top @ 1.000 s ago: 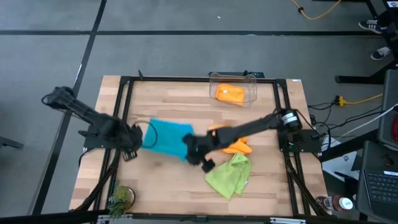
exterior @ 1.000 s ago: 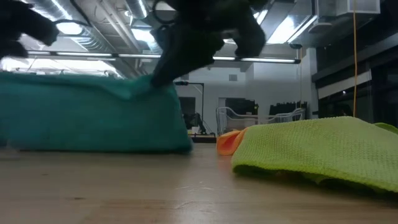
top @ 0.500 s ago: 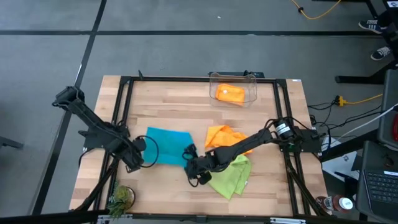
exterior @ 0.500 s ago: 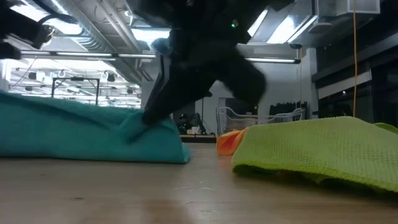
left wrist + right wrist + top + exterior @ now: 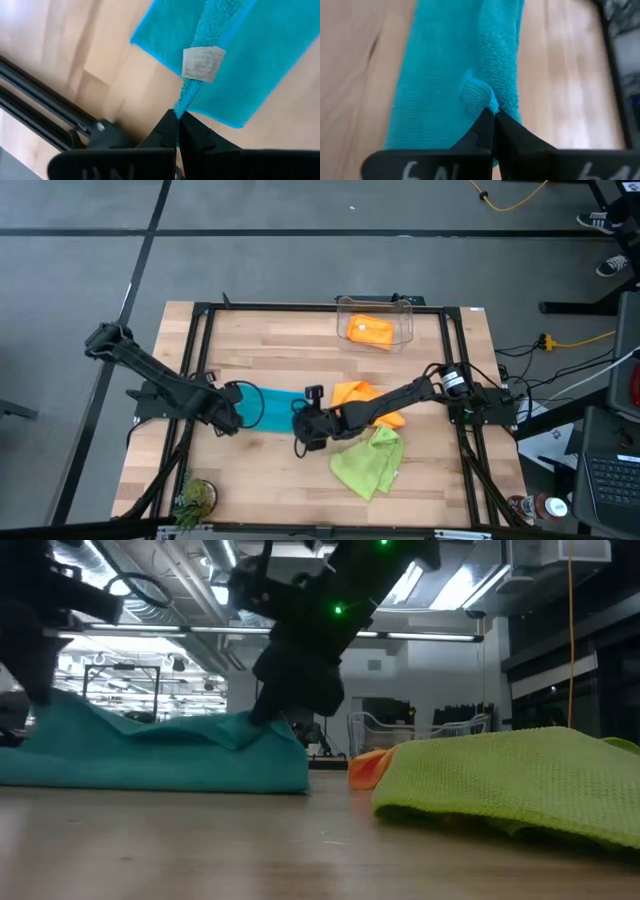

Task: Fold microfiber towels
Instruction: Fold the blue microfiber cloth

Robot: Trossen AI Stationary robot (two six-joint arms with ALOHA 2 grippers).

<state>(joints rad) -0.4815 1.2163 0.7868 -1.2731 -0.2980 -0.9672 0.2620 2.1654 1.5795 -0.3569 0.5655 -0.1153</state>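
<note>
A teal-blue towel [image 5: 270, 406] lies as a narrow band on the wooden table, left of centre; the low view shows it [image 5: 160, 755] humped up at both ends. My left gripper [image 5: 232, 420] is shut on its left end and my right gripper [image 5: 301, 428] on its right end. An orange towel [image 5: 362, 398] lies crumpled right of centre. A lime green towel [image 5: 368, 464] lies in front of it. Another orange towel [image 5: 370, 330] sits in the clear bin. My left gripper pinches a bunched ridge at the teal towel's left edge [image 5: 184, 97] between its two fingertips, slanting steeply down. The ridge runs away from the fingers past a white label [image 5: 202, 63]. The cloth on either side lies on the table. My right gripper pinches the teal towel's right end at a puckered corner [image 5: 481, 96] between its two fingertips, slanting down from the table's right. That end [image 5: 262, 728] is drawn up a little; the rest of the towel lies on the table.
The clear plastic bin [image 5: 400, 308] stands at the table's far edge. A small plant [image 5: 195, 498] sits at the near left corner. A black frame [image 5: 196, 360] runs round the table. Bare wood shows in front of the teal towel.
Both grippers have sunk, swinging toward the near edge and then back, and both wrists have turned. The teal towel, which hung between them a second ago, has come down onto the table. From above it now looks narrower, with only its gripped ends raised.
</note>
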